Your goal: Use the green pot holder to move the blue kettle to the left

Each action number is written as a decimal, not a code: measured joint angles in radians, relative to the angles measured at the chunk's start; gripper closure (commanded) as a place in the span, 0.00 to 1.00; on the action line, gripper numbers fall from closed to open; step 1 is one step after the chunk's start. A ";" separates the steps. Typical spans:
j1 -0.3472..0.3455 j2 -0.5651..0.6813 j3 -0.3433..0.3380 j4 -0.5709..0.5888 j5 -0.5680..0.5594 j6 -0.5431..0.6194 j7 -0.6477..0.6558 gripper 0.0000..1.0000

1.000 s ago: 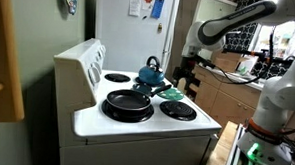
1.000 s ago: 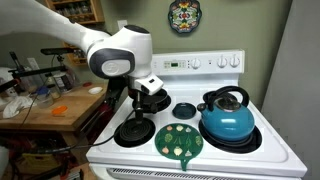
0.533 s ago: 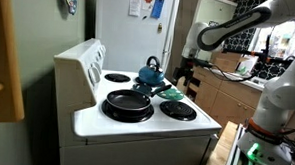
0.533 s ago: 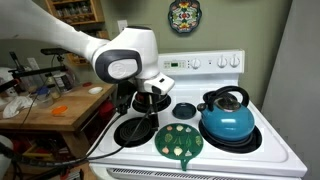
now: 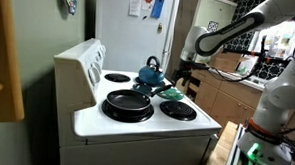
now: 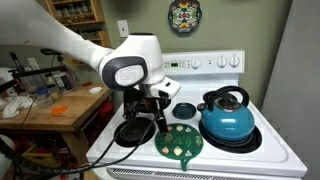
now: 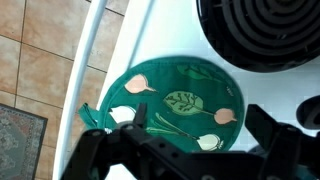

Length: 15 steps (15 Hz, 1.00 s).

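A white stove stands in a kitchen with a fridge (image 5: 138, 27) behind it; its top is the surface (image 5: 146, 122). In an exterior view a black frying pan (image 5: 128, 104) sits near the front corner, the blue kettle (image 5: 151, 72) is toward the far edge, and the green pot holder (image 5: 170, 93) lies just beside the kettle at the side edge. The gripper (image 5: 187, 81) hangs near that edge; from here I cannot tell how its jaws stand.

From the stove's front in an exterior view, the blue kettle (image 6: 228, 118) sits on the burner at the picture's right front corner. The green pot holder (image 6: 179, 141) lies at the front edge just beside it, with a bare black burner (image 6: 128, 133) on its other side. The gripper (image 6: 160, 119) hangs over the holder.

In the wrist view the green pot holder (image 7: 180, 98), printed with leaves and vegetables, lies flat at the surface's edge (image 7: 110, 45) beside a coil burner (image 7: 262, 28), tile floor (image 7: 40, 55) beyond. The gripper (image 7: 190, 142) has its jaws spread wide, empty.
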<state>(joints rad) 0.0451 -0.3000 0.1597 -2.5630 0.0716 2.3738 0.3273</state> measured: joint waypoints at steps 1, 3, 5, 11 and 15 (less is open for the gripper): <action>0.000 0.000 0.000 0.000 0.000 0.000 0.000 0.00; 0.000 0.001 0.000 0.001 -0.038 0.001 -0.022 0.00; 0.000 0.005 -0.007 0.001 -0.072 0.001 -0.110 0.00; 0.011 0.057 -0.096 0.023 -0.071 0.058 -0.518 0.00; 0.030 0.116 -0.122 0.029 -0.070 0.128 -0.713 0.00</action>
<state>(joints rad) 0.0752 -0.1840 0.0375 -2.5344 0.0020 2.5015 -0.3861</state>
